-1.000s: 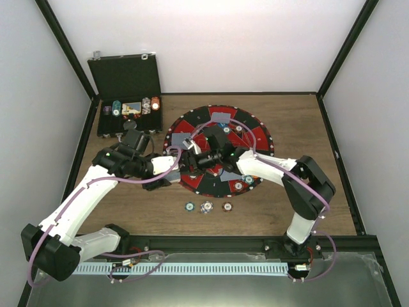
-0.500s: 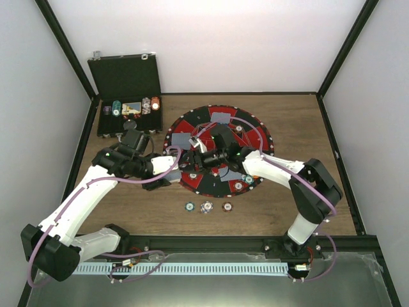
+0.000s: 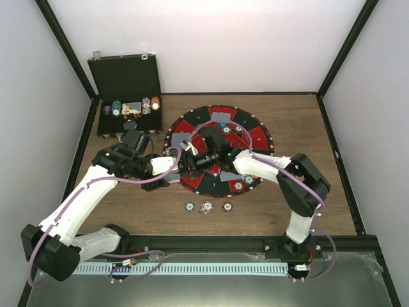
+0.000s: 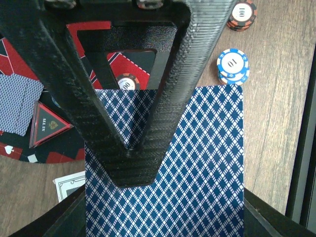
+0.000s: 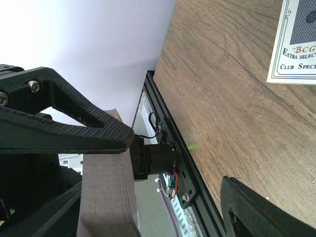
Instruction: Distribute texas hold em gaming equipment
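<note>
My left gripper [image 3: 174, 164] is shut on a deck of blue-diamond-backed playing cards [image 4: 197, 173], one finger [image 4: 131, 163] on each side, over the left rim of the round mat [image 3: 255, 137]. My right gripper [image 3: 192, 157] meets it from the right. It is open, with one finger [image 5: 74, 128] over the deck's patterned face and its other finger [image 5: 261, 207] far apart. Three striped chips [image 3: 206, 206] lie in a row on the table in front of the mat. Cards [image 3: 222, 117] and chips [image 3: 238, 186] lie on the mat.
The open black case [image 3: 128, 96] with chips stands at the back left. In the left wrist view a blue-white chip stack [image 4: 233, 64] and a red-black chip [image 4: 242, 12] lie on the wood. A printed card [image 5: 296, 44] lies on the table in the right wrist view.
The right arm's elbow swung back to the left and its gripper edged left towards the left gripper. The left arm has stayed put with the deck.
</note>
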